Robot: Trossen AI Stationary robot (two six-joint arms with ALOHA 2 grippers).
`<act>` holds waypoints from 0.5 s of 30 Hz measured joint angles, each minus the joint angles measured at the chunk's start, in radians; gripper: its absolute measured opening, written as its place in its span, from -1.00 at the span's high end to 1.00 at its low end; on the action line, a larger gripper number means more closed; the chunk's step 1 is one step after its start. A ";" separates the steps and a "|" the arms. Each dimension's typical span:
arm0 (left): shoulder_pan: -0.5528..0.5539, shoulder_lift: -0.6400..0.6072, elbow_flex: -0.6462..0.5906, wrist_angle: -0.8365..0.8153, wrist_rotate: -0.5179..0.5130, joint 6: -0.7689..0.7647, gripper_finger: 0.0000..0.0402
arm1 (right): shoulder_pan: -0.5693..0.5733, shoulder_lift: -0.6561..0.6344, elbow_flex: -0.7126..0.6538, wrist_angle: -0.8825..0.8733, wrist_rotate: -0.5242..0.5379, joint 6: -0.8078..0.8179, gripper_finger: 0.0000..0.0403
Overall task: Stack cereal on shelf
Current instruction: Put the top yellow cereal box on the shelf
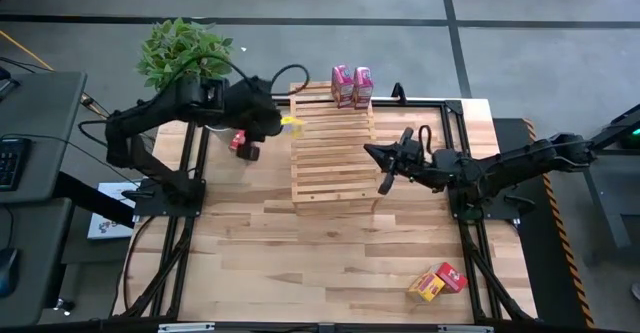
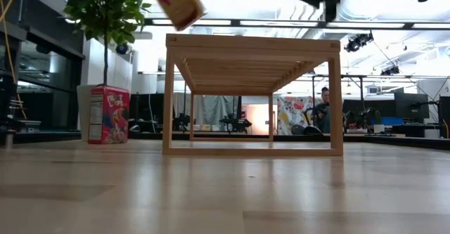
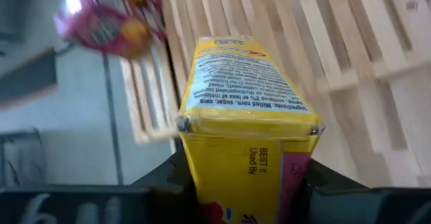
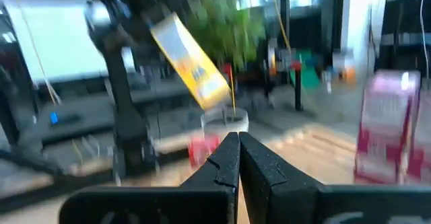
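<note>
The left gripper (image 1: 283, 122) is clamped on a yellow box (image 1: 292, 121), held tilted in the air at the rack's (image 1: 333, 158) far left corner. Two pink boxes (image 1: 351, 86) stand on the rack's far edge. A red box (image 1: 239, 140) sits on the table (image 1: 300, 253) left of the rack; a yellow and a red box (image 1: 437, 282) lie near the table's front right corner. The right gripper (image 1: 385, 168), fingers pressed together and empty, hovers at the rack's right edge.

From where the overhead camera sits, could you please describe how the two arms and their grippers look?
Both arms are dark, slim and jointed, on black frames, with black cables looping behind the left arm and by the right arm. The right gripper has two tapered black fingers.
</note>
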 joint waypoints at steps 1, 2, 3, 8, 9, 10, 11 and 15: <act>0.000 0.020 0.027 0.011 0.001 0.018 0.41 | 0.003 -0.003 0.000 0.045 -0.004 -0.029 1.00; 0.001 0.042 0.055 0.022 0.007 0.033 0.41 | 0.007 -0.005 0.000 0.087 -0.007 -0.055 1.00; 0.002 0.068 0.081 0.030 0.018 0.045 0.41 | 0.009 -0.008 0.001 0.127 -0.012 -0.078 1.00; 0.004 0.237 0.210 0.051 0.040 0.145 0.41 | 0.014 -0.035 0.002 0.226 -0.039 -0.151 1.00; 0.006 0.272 0.233 0.066 0.050 0.164 0.41 | 0.014 -0.042 0.002 0.237 -0.047 -0.163 1.00; 0.009 0.300 0.255 0.085 0.061 0.183 0.41 | 0.014 -0.044 0.002 0.256 -0.057 -0.175 1.00; 0.015 0.326 0.273 0.100 0.081 0.199 0.41 | 0.014 -0.049 0.002 0.266 -0.067 -0.188 1.00; 0.035 0.405 0.332 0.162 0.141 0.241 0.41 | 0.014 -0.055 0.002 0.309 -0.115 -0.226 1.00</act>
